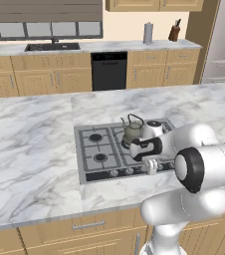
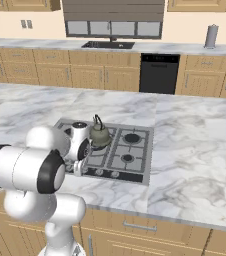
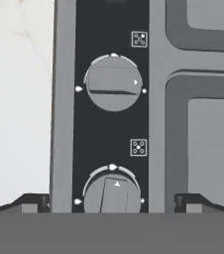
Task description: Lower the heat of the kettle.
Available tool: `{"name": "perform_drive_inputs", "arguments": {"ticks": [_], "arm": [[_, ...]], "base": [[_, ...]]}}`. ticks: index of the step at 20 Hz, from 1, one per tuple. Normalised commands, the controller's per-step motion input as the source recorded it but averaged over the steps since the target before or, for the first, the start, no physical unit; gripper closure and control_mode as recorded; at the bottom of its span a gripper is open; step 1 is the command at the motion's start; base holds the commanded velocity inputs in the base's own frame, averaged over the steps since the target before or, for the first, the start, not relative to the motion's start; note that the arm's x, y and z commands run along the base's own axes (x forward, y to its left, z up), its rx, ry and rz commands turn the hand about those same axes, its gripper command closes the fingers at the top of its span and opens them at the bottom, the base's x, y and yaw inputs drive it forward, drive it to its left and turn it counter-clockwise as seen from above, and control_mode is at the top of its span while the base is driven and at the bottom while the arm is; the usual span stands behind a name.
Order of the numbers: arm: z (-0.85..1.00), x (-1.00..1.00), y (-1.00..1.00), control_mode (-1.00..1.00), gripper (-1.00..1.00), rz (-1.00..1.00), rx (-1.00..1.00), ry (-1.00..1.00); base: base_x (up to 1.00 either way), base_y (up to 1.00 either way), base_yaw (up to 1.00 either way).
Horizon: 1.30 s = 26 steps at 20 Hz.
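Kettle [image 1: 133, 130] sits on middle burner of stove [image 1: 97, 149]. Gripper [image 3: 113, 206] hovers above control strip, jaws spread wide astride lower knob [image 3: 112, 195]. Advice: centre on knob's ridge, descend straight, pinch firmly, turn slowly toward low mark.

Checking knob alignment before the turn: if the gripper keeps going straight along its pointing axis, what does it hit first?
Most likely the nearer stove knob on the dark control strip, which sits between the open gripper fingertips. The farther knob lies off that line. Depth is unclear.

Kettle [image 1: 133, 130] on the cooktop [image 1: 97, 149], knob strip [image 3: 111, 99] along its front edge, fingers [image 3: 34, 202] above.
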Motion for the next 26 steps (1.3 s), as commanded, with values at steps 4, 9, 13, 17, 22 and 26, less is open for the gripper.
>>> {"name": "perform_drive_inputs", "arguments": {"ticks": [4,9,13,17,22,26], "arm": [[-0.22,0.00,-0.10,-1.00,-1.00,0.00,0.00,0.00],[-0.17,0.00,0.00,-1.00,-1.00,0.00,0.00,0.00],[-0.20,0.00,0.01,-1.00,-1.00,0.00,0.00,0.00],[-0.24,0.00,0.01,-1.00,1.00,0.00,0.00,0.00],[-0.25,-0.01,0.00,-1.00,1.00,0.00,0.00,-0.01],[-0.17,-0.13,0.00,-1.00,1.00,0.00,0.00,-0.04]], "base": [[0.00,0.00,0.00],[0.00,0.00,0.00],[0.00,0.00,0.00],[0.00,0.00,0.00],[0.00,0.00,0.00],[0.00,0.00,0.00]]}}
